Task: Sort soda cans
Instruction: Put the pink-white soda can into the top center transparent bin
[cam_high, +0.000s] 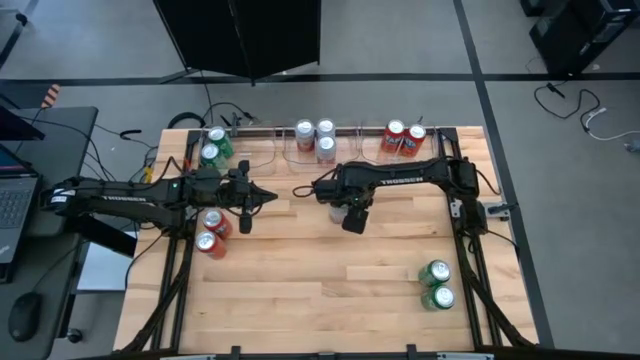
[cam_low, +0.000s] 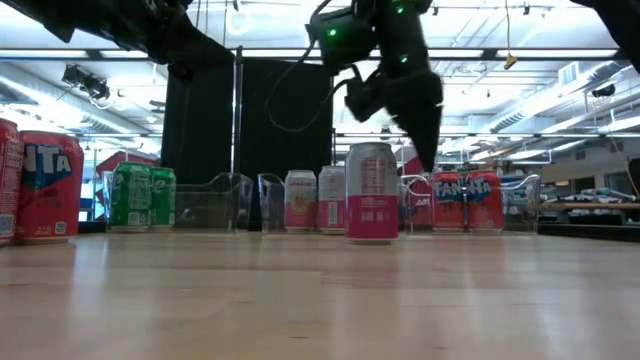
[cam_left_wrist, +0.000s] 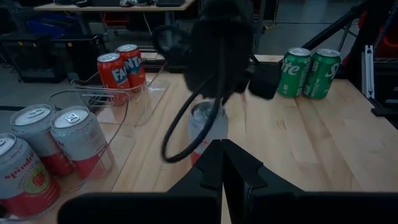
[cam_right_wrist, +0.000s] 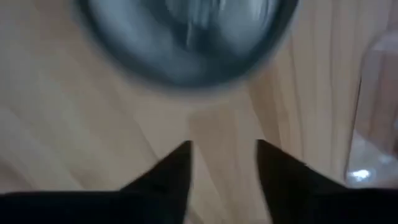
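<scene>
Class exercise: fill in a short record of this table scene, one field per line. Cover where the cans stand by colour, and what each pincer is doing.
green cans: two in the left tray; two loose near the right front corner
silver-white cans: three in the middle tray; one loose on the table
red cans: two in the right tray; two loose by the left arm
left pincer: shut, holding nothing
right pincer: fingers apart, above the loose silver-white can, not gripping it

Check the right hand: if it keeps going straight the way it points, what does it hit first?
Most likely the silver-white can standing alone mid-table. The right hand points down, fingers apart, with that can's top just ahead. Depth is unclear, so it may graze the rim rather than straddle it.
</scene>
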